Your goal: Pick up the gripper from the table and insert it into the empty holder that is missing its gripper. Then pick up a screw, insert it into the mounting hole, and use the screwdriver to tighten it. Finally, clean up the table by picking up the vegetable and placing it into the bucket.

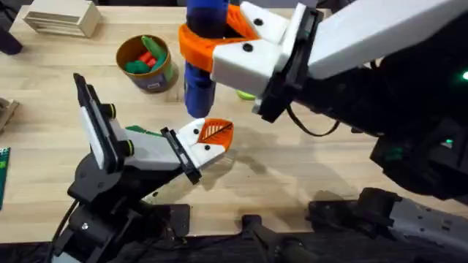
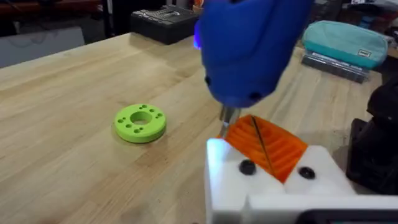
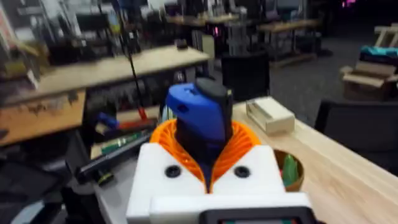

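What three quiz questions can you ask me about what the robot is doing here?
1. What does the right tool hold?
A. scissors
B. screwdriver
C. ring

2. True or false: the bucket is empty.

3. Fill in: the screwdriver's bit points down by the ____ tip on the white mount.

Key:
1. B. The tool is clamped round the blue screwdriver.
2. False. Green and red toys lie inside it.
3. Orange.
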{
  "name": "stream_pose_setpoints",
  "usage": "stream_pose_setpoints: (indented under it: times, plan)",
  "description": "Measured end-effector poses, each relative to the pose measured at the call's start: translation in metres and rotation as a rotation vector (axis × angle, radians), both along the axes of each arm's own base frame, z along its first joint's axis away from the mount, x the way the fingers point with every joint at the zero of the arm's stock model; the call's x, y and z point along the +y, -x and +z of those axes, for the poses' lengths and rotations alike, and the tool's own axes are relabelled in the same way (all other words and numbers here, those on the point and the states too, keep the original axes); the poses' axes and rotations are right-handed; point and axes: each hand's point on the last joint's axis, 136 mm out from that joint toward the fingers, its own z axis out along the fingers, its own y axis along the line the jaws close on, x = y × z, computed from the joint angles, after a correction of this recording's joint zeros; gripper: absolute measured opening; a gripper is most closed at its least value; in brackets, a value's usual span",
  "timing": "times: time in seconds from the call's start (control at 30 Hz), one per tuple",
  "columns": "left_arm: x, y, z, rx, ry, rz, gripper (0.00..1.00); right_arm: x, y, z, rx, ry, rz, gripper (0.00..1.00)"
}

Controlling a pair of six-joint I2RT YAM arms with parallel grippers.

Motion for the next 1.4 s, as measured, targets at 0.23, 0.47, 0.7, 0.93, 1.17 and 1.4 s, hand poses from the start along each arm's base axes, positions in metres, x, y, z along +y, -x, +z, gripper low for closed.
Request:
stream_pose_setpoints:
  times: [0.23, 0.47, 0.7, 0.93, 1.17, 1.4]
  plan:
    - [0.0, -0.0001, 0.0, 0.0, 0.0, 0.0, 0.004, 0.0002, 0.0004, 0.0, 0.026, -0.012, 0.007, 0.027]
    - [0.0, 0.0, 0.0, 0.0, 0.0, 0.0, 0.004, 0.0021, -0.001, -0.0031, 0.058, -0.017, 0.013, 0.027]
    - [0.0, -0.0001, 0.0, 0.0, 0.0, 0.0, 0.004, 0.003, -0.0016, -0.0075, 0.086, -0.012, 0.015, 0.027]
    - [0.0001, -0.0001, 0.0, 0.0, 0.0, 0.0, 0.004, 0.0031, -0.0017, -0.0088, 0.095, -0.01, 0.016, 0.027]
    - [0.0, -0.0001, 0.0, 0.0, 0.0, 0.0, 0.004, 0.0031, -0.0017, -0.0088, 0.11, -0.017, 0.018, 0.027]
    - [0.0, 0.0, -0.0001, 0.0, 0.0, 0.0, 0.004, 0.0031, -0.0018, -0.0094, 0.114, -0.016, 0.019, 0.027]
